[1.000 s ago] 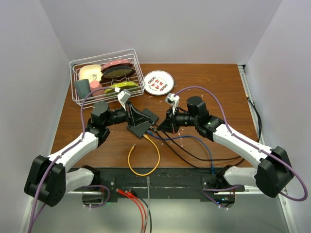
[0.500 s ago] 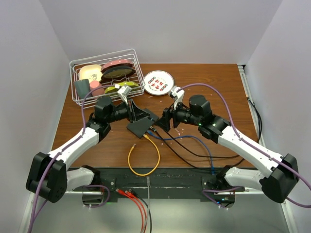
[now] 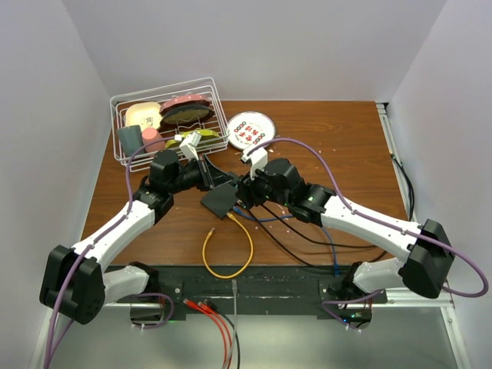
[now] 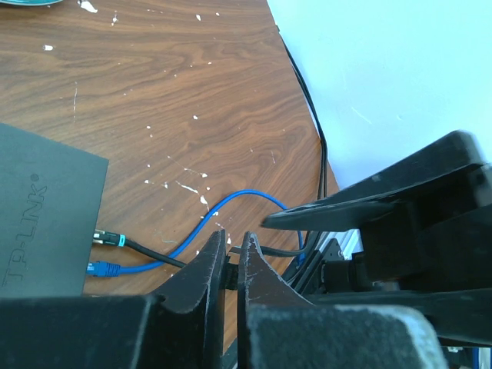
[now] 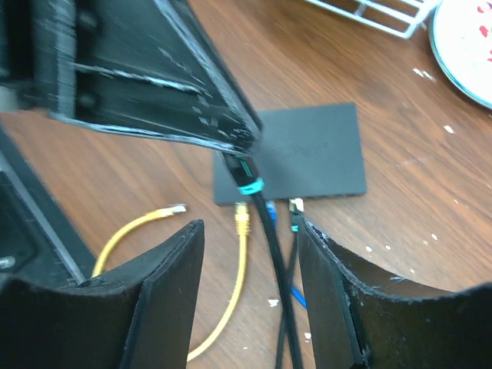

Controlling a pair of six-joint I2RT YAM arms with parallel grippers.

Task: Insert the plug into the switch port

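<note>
The switch (image 3: 219, 200) is a flat black box (image 5: 315, 154) lying on the wooden table. Its port edge (image 5: 307, 198) has a yellow, a blue and a black cable in it. My left gripper (image 3: 221, 177) is shut on a black plug with a teal boot (image 5: 246, 175), held high above the switch. In the left wrist view the plug (image 4: 229, 270) shows as a black sliver pinched between the left gripper's (image 4: 231, 244) jaws. My right gripper (image 5: 250, 231) is open right beside it (image 3: 243, 188); the plug's black cable (image 5: 273, 261) runs down between its fingers.
A white wire basket (image 3: 165, 115) with dishes stands at the back left, a white plate (image 3: 251, 131) beside it. A yellow cable (image 3: 227, 257) loops toward the table's near edge. Black and blue cables (image 3: 307, 234) trail right from the switch.
My right gripper has opened and its arm has swung left and forward, close to the left gripper. The left gripper stayed shut and shifted slightly.
</note>
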